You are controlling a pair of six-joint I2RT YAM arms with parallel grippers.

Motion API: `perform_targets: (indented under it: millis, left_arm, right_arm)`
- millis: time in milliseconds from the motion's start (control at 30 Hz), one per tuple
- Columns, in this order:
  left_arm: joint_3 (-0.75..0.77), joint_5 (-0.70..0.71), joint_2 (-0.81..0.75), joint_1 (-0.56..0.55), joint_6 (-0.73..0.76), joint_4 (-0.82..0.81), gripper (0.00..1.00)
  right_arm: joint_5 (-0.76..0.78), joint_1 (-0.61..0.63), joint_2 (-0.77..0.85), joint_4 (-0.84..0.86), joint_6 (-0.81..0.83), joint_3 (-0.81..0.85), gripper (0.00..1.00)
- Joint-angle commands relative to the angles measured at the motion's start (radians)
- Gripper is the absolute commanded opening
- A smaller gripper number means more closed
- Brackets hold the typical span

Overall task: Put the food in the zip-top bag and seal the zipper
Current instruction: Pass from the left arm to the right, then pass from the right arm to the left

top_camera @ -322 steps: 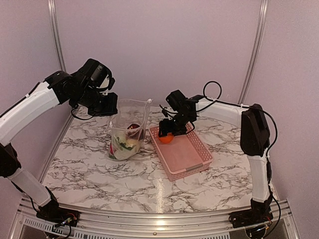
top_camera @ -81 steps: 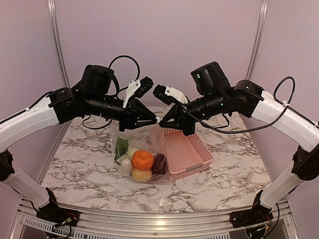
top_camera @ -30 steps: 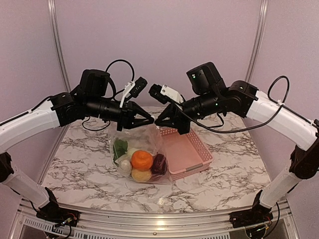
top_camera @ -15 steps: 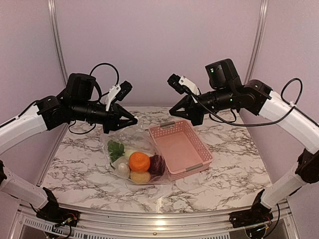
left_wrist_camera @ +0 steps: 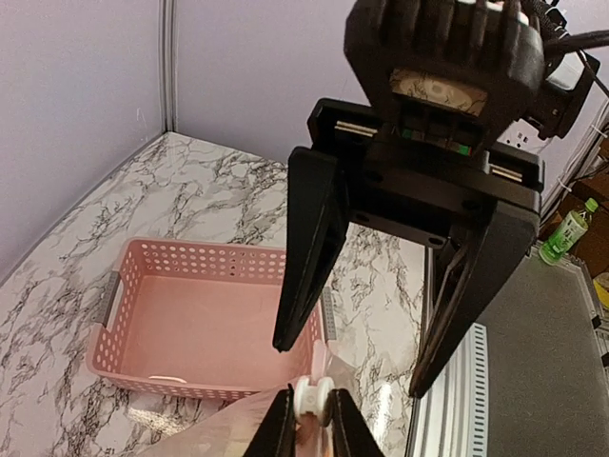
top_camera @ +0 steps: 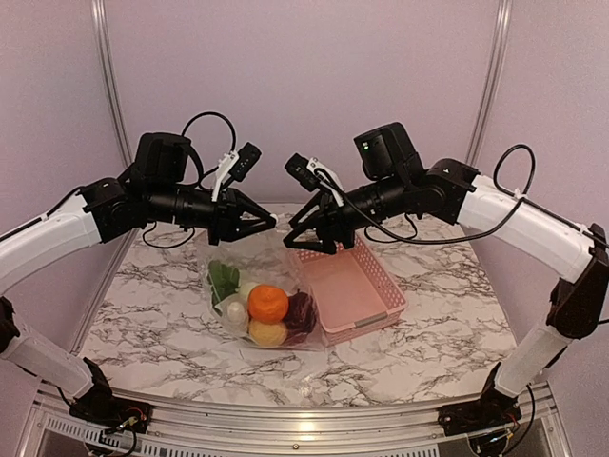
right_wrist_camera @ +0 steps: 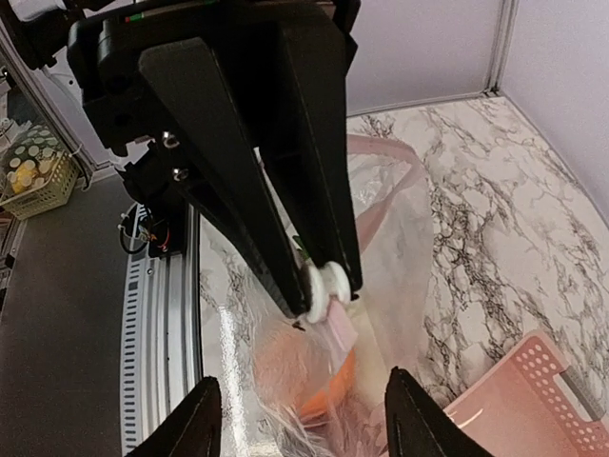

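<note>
The zip-top bag point(top_camera: 249, 286) hangs from its top edge with its bottom on the table. The food shows through it: an orange ball point(top_camera: 268, 303), a yellow one point(top_camera: 268, 333), a dark purple one point(top_camera: 303, 312) and pale and green pieces point(top_camera: 228, 295). My left gripper point(top_camera: 270, 224) is shut on the small white slider point(left_wrist_camera: 313, 400) of the zipper at the bag's top right corner. My right gripper point(top_camera: 304, 238) is open and empty, facing the left one, just right of the slider point(right_wrist_camera: 324, 286), not touching it. The rest of the zipper strip is too faint to see.
The pink slatted basket point(top_camera: 376, 286) stands empty right of the bag, under my right arm; it also shows in the left wrist view point(left_wrist_camera: 143, 286). Marble table, purple walls at the back and sides, metal rail along the near edge.
Half a second ago the arms were apart and the bag sagged lower. My right gripper has swung left to the slider. My left gripper has moved right and raised the bag's top.
</note>
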State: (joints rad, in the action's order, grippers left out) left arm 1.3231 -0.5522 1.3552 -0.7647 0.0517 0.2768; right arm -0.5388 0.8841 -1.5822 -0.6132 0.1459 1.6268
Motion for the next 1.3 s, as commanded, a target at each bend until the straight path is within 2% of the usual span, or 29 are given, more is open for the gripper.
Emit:
perform_targets:
  millis: [0, 67, 100, 133, 200, 433, 500, 567, 700, 867, 1000, 1133, 1267]
  left_arm:
    - [0.04, -0.046, 0.015, 0.001, -0.017, -0.051, 0.14]
    - [0.036, -0.048, 0.012, 0.001, -0.018, -0.05, 0.15]
    - [0.033, -0.049, 0.01, 0.001, -0.018, -0.05, 0.18]
    - [0.03, -0.043, 0.007, 0.002, -0.02, -0.049, 0.2]
    - [0.028, -0.024, -0.002, 0.001, -0.012, -0.036, 0.29]
    - [0.008, 0.263, -0.122, 0.06, 0.024, 0.077, 0.68]
    - [-0.026, 0.29, -0.151, 0.08, 0.043, 0.08, 0.71]
    - [-0.044, 0.275, -0.165, 0.086, 0.054, 0.087, 0.71]
    - [-0.023, 0.143, -0.146, 0.087, 0.045, 0.067, 0.72]
    - [0.036, 0.006, -0.101, 0.082, 0.039, 0.038, 0.74]
    - [0.044, -0.079, -0.07, 0.055, -0.021, 0.001, 0.73]
    - [0.029, -0.129, -0.044, 0.006, -0.075, -0.034, 0.66]
    - [0.039, -0.153, -0.006, -0.033, -0.081, -0.034, 0.54]
  right_arm:
    - [-0.027, 0.024, -0.049, 0.037, -0.02, 0.06, 0.56]
    - [-0.027, 0.024, -0.05, 0.076, -0.029, 0.05, 0.51]
    - [-0.033, 0.024, -0.05, 0.096, -0.032, 0.043, 0.44]
    - [-0.04, 0.024, -0.053, 0.113, -0.031, 0.04, 0.32]
    - [-0.052, 0.024, -0.07, 0.126, -0.029, 0.052, 0.0]
    - [-0.023, 0.042, -0.064, 0.014, 0.09, 0.155, 0.0]
    - [-0.009, 0.044, -0.052, -0.033, 0.119, 0.169, 0.0]
    - [-0.002, 0.043, -0.05, -0.071, 0.139, 0.176, 0.0]
    - [-0.012, 0.043, -0.046, -0.085, 0.146, 0.172, 0.0]
    - [-0.019, 0.065, -0.076, -0.135, 0.153, 0.242, 0.0]
    - [-0.019, 0.076, -0.081, -0.17, 0.158, 0.257, 0.0]
    - [-0.02, 0.076, -0.072, -0.178, 0.16, 0.221, 0.0]
    - [-0.02, 0.076, -0.08, -0.187, 0.16, 0.209, 0.0]
